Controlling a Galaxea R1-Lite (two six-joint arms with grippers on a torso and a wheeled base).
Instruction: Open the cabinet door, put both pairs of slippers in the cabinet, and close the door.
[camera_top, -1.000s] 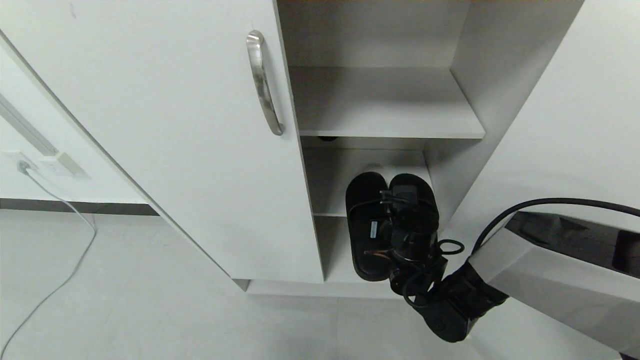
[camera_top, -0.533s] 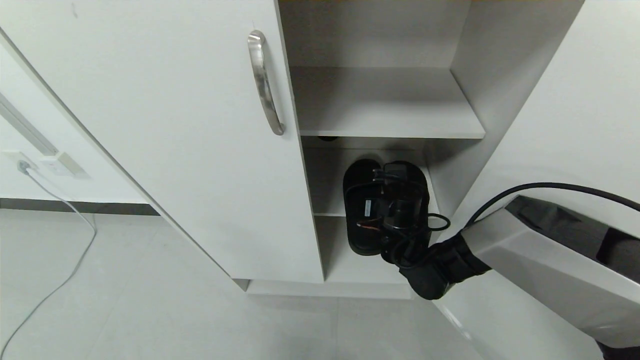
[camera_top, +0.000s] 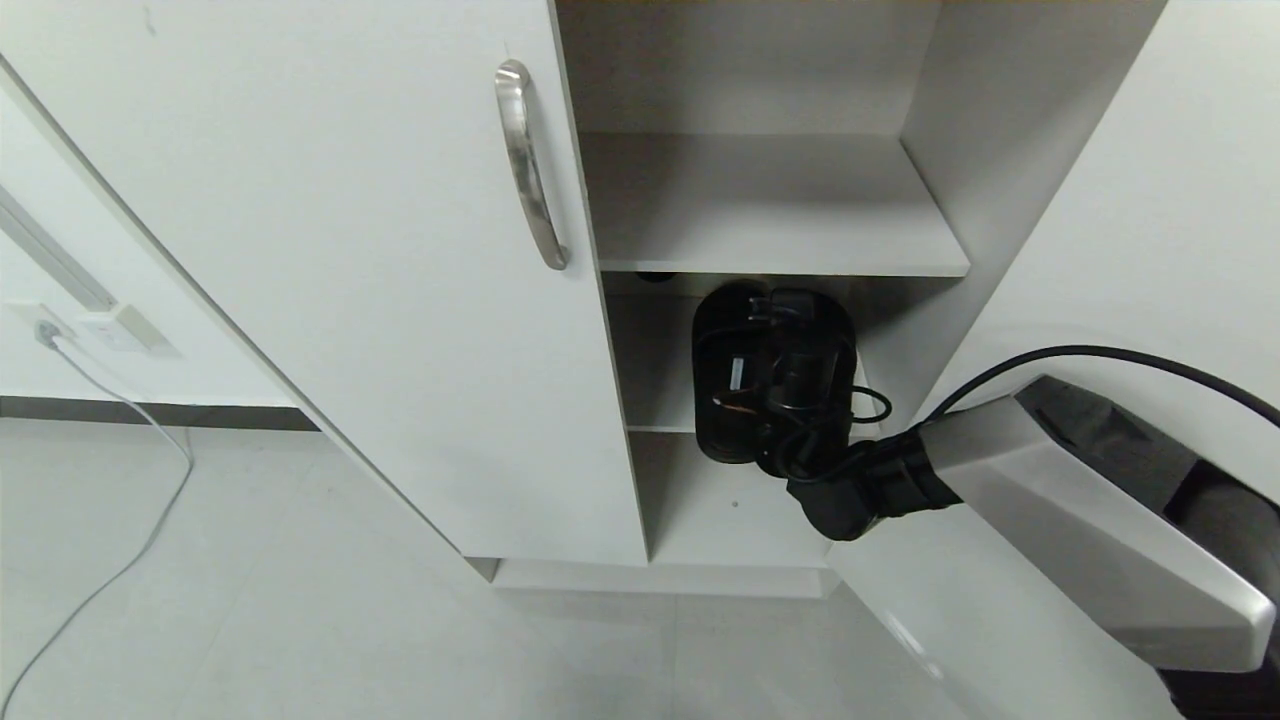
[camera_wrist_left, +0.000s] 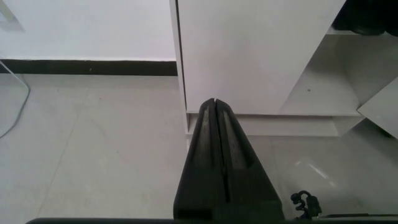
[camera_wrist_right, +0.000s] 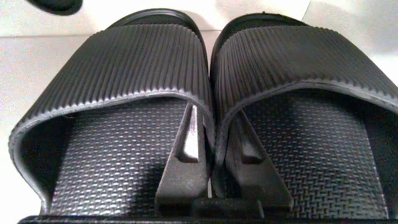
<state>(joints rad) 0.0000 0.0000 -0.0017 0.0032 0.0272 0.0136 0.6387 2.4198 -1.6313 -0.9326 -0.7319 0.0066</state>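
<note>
- The right gripper (camera_wrist_right: 214, 134) pinches the 2 touching inner walls of the slippers (camera_wrist_right: 143, 74), with 1 finger (camera_wrist_right: 188, 134) inside each.
- The straps lie ahead of the jaws. The pair is at the cabinet's (camera_top: 930, 120) middle shelf (camera_top: 650, 400) (whether it rests there, I cannot tell).
- A shut door (camera_top: 300, 250) with a handle (camera_top: 528, 165) stands left of the jaws, an open door (camera_top: 1150, 200) right, and the upper shelf (camera_top: 760, 200) above.
- The left gripper (camera_wrist_left: 214, 115), jaws pressed together, hangs over the floor (camera_wrist_left: 93, 143) before the cabinet base.

Black slippers (camera_wrist_right: 146, 74) with ribbed straps and diamond-textured footbeds; white cabinet (camera_top: 760, 200), silver handle (camera_top: 528, 165), pale grey floor (camera_top: 300, 620).
</note>
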